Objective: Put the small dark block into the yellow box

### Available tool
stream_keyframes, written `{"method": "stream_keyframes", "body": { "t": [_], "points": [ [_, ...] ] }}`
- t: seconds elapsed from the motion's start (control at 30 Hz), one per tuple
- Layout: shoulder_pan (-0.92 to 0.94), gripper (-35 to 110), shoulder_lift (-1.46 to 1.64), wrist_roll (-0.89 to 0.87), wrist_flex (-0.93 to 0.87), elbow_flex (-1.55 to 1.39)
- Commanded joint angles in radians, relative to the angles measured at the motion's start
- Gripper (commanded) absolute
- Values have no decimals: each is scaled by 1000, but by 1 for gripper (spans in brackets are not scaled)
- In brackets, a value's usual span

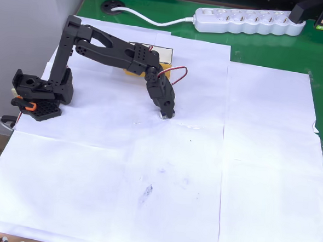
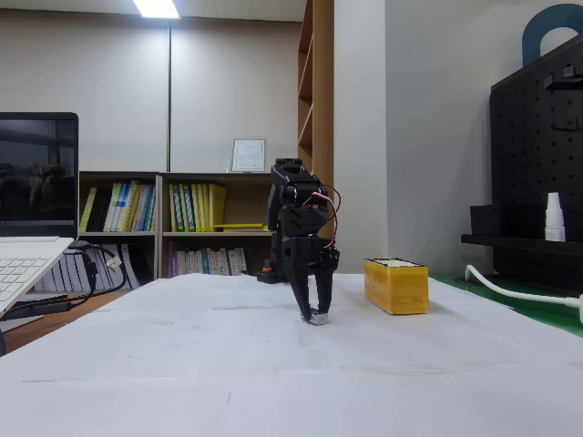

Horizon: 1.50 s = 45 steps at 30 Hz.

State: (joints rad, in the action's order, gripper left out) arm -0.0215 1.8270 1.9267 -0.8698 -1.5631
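Black jaws (image 2: 312, 312) straddle the tiny dark silvery-ended block (image 2: 318, 319) on the paper-covered bench (image 1: 146, 197); grip cannot be confirmed. Mustard-yellow rectangular box (image 2: 396, 285) sits apart.

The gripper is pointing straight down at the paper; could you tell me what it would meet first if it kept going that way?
The gripper would meet the small dark block at its tips, lying on the white paper. Whether it already touches is unclear.

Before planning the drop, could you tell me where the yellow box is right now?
In the fixed view the yellow box stands on the white paper, right of the pincer; overhead, the arm partly hides it.
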Motion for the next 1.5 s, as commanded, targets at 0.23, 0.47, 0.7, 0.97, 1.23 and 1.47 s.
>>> {"method": "stream_keyframes", "body": {
  "t": [0.23, 0.47, 0.7, 0.97, 1.23, 1.47],
  "points": [
    [-11, 0, -396, -133, -331, -287],
    [-167, 0, -459, -282, -793, -650],
    [-383, 0, -454, -442, -1028, -776],
    [-522, 0, -428, -503, -876, -534],
    [-561, 0, -390, -448, -543, -244],
    [-601, 0, -318, -437, -480, -204]
  ]
}}
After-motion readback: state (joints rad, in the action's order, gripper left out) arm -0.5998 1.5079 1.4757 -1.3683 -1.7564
